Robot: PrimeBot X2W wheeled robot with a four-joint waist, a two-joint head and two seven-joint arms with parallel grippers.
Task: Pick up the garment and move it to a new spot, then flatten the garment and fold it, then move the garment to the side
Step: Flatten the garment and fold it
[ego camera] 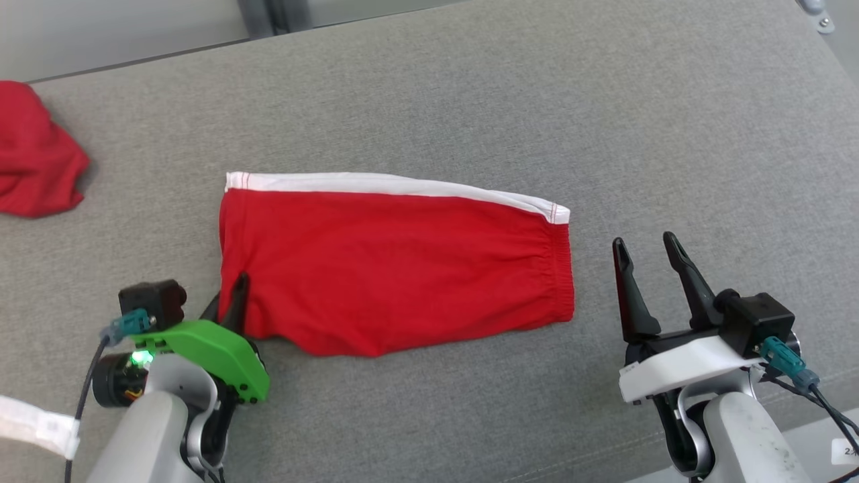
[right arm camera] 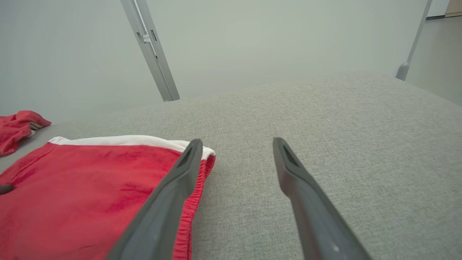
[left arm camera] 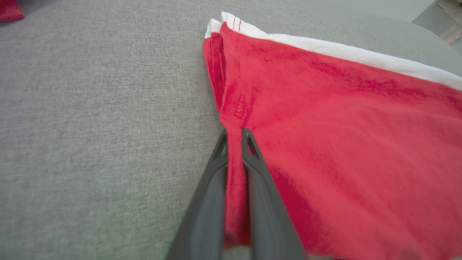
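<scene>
Garment [ego camera: 396, 268] flat on cushion [ego camera: 510, 94], seemingly halved; our left gripper [ego camera: 235, 295] clamped on its hem corner, right gripper [ego camera: 645, 249] splayed just beside other end; we judge fold step, next right must grip too

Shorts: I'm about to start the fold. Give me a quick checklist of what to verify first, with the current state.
1. Left gripper shut on the shorts: ok, it pinches the edge at their left end.
2. Right gripper gripping the waistband: not ok, it is open beside the waistband and holds nothing.
3. Shorts lying flat: ok, spread out with slight wrinkles.
4. Other garment apart from the shorts: ok, it lies off to the far left.
5. Left gripper has every layer of the edge: cannot tell.
</scene>
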